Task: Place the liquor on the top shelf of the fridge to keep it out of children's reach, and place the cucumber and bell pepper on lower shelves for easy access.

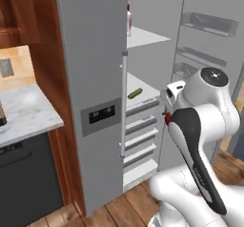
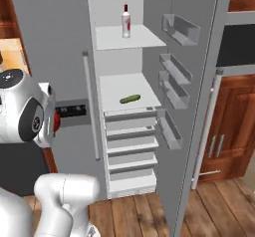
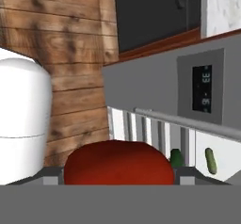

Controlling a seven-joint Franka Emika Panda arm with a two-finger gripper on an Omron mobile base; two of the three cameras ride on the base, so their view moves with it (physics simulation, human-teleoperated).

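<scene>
Red bell pepper (image 3: 118,162) sits pinched between the jaws of the gripper (image 3: 117,173), held low in front of the open fridge (image 2: 60,57). Bottle of liquor (image 2: 126,21) stands upright on the top shelf (image 2: 144,38). Green cucumber (image 2: 129,99) lies on its side on a lower shelf (image 2: 114,86), above the grey slatted drawers (image 2: 130,146). Closed door carries a dark dispenser panel (image 1: 101,114) beside the long bar handle (image 1: 124,102).
</scene>
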